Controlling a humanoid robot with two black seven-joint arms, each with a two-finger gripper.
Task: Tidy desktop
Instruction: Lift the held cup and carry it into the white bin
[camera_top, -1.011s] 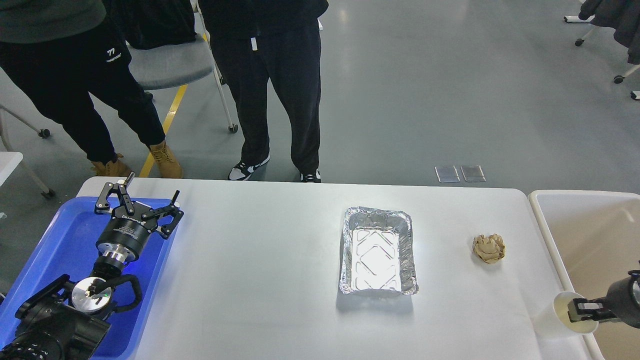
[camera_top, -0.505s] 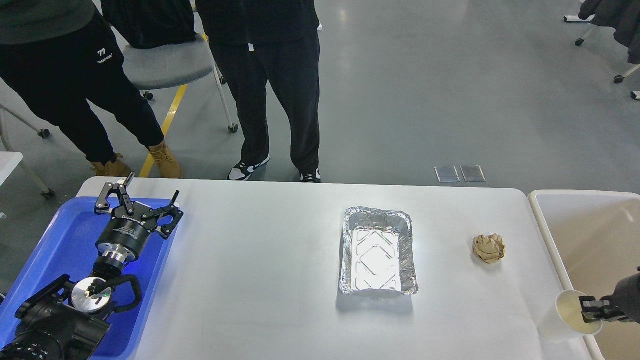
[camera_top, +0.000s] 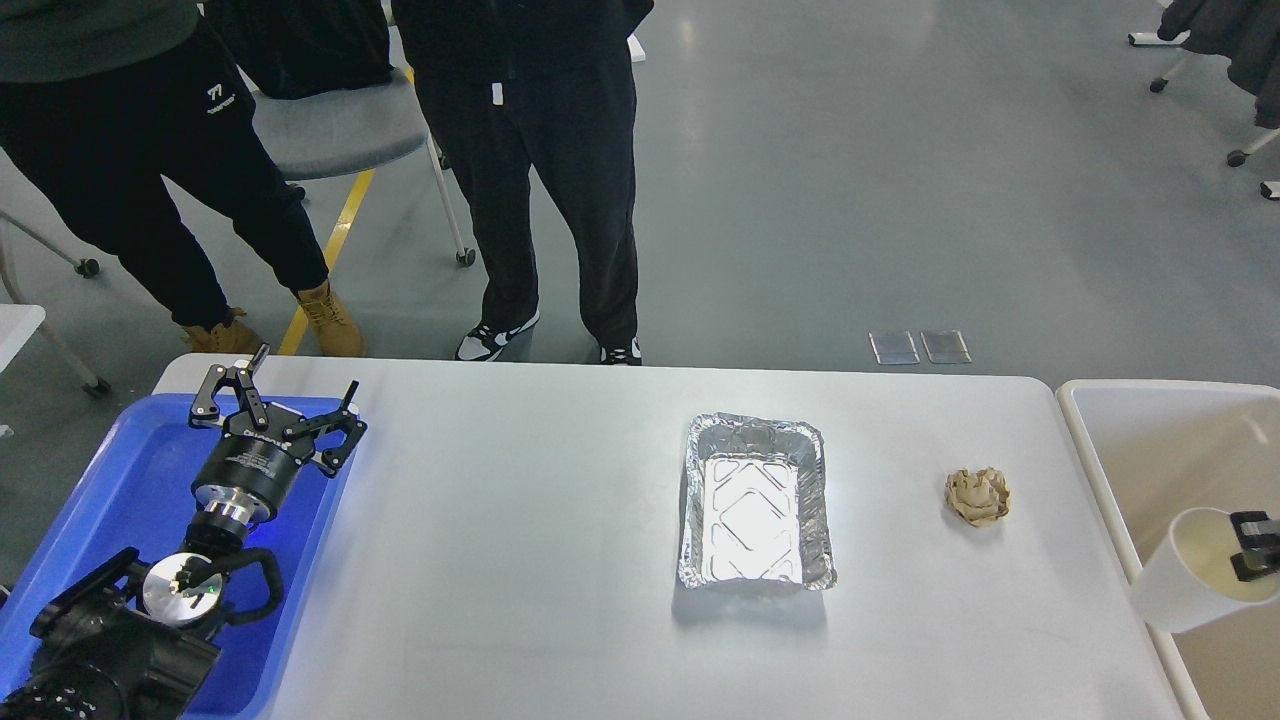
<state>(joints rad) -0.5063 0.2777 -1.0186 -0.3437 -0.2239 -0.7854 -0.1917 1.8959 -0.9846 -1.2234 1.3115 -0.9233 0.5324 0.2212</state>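
One hand grips a cup — over the bin.

Two people in black trousers are standing beside a grey chair on the grey floor, one wearing tan boots, the other black-and-white sneakers.

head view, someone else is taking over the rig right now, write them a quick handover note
Left pincer: open, empty, over the far end of the blue tray.
Right pincer: at the right edge of view, shut on the rim of the white paper cup, held tilted over the edge of the beige bin.
Done: cup lifted off the desktop.
Left: release the cup into the bin; the crumpled brown paper and the empty foil tray are on the desktop.
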